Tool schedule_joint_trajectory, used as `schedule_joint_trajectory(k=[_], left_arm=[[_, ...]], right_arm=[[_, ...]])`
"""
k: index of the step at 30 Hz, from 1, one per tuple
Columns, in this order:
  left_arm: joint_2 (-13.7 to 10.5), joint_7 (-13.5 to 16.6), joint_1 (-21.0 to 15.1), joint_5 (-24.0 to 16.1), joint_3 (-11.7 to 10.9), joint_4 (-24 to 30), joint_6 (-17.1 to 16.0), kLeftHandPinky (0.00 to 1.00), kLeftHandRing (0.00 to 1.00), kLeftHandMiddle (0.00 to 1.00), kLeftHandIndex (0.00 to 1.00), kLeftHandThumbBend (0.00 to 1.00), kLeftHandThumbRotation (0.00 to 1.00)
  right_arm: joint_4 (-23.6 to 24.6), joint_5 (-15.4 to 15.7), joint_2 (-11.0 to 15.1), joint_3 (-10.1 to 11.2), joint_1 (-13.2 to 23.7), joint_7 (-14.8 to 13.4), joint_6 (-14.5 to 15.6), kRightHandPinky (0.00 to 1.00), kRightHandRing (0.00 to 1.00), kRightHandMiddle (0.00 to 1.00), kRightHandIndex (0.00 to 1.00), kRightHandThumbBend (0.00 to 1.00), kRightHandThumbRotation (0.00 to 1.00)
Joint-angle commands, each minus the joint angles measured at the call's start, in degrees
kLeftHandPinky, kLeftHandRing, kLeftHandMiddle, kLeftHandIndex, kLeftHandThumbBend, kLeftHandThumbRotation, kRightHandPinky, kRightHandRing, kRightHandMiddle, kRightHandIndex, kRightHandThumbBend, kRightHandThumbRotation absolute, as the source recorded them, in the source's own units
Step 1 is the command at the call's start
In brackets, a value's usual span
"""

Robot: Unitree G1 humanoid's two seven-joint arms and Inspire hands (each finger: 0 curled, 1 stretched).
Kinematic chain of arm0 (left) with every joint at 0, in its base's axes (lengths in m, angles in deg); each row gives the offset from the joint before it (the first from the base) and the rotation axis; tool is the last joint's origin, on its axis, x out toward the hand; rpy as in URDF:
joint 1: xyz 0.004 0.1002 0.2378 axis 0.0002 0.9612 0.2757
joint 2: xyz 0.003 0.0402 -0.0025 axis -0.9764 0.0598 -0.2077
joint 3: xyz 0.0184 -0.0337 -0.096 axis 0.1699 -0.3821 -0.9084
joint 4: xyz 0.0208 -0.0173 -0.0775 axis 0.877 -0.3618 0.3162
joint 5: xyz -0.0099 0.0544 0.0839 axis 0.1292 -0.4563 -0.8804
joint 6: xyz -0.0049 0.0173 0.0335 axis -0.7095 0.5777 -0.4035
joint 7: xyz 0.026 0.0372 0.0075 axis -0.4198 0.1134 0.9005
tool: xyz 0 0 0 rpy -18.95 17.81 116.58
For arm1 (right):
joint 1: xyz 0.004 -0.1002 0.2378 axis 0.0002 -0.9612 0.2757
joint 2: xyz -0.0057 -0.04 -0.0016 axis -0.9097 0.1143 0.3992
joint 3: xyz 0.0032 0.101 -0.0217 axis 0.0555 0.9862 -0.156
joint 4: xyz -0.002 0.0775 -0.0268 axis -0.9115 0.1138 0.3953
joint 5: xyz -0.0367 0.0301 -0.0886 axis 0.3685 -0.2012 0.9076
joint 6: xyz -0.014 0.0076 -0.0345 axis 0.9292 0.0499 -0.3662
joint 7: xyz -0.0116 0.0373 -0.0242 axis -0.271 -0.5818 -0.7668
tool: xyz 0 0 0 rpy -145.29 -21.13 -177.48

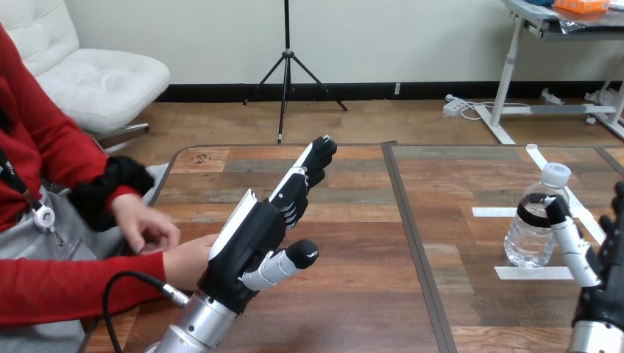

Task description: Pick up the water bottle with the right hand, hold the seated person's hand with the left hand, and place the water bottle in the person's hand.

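Observation:
A clear water bottle (535, 219) with a white cap stands upright on the table at the right. My right hand (597, 254) rises from the bottom right corner beside it, fingers straight, with its thumb in front of the bottle. My left hand (257, 232) is raised over the table's left part, fingers straight and pointing away, thumb out to the right. The person's hands (151, 228) rest at the table's left edge, just left of my left hand and partly hidden behind it; I cannot tell if they touch it.
The wooden table (353, 294) has a dark seam (408, 220) running front to back through its middle. White tape strips (526, 273) lie around the bottle on the right half.

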Motion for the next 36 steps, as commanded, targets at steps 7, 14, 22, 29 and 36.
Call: schedule_joint_trajectory(k=[7,14,22,29,36], left_arm=[[-0.7,-0.4,-2.5,1.2,-1.2,2.1,-0.2,1.00,1.00,1.00,1.00,1.00,0.86],[-0.7,-0.4,-2.5,1.3,-1.4,2.0,-0.7,1.00,1.00,1.00,1.00,1.00,0.85],[-0.9,-0.8,-2.5,1.6,-1.4,1.9,-0.9,1.00,1.00,1.00,1.00,1.00,0.86],[-0.9,-1.7,-2.7,2.2,-1.5,1.7,-0.9,1.00,1.00,1.00,1.00,1.00,0.86],[-0.9,-1.7,-2.7,2.1,-1.8,1.5,-1.2,1.00,1.00,1.00,1.00,1.00,0.86]], right_arm=[[-5.8,-0.1,2.6,-0.9,7.4,0.4,0.6,0.96,0.99,0.99,1.00,1.00,0.65],[-9.0,0.4,3.4,-1.3,9.0,0.3,2.1,0.95,0.99,0.99,1.00,1.00,0.67],[-11.6,-1.0,3.8,-1.5,10.4,2.2,3.4,0.94,1.00,1.00,1.00,1.00,0.68],[-13.3,-1.6,4.1,-1.6,11.5,3.3,4.7,0.94,1.00,1.00,1.00,1.00,0.69],[-14.7,-1.4,4.5,-2.2,12.4,3.1,6.4,0.96,1.00,1.00,1.00,1.00,0.69]])
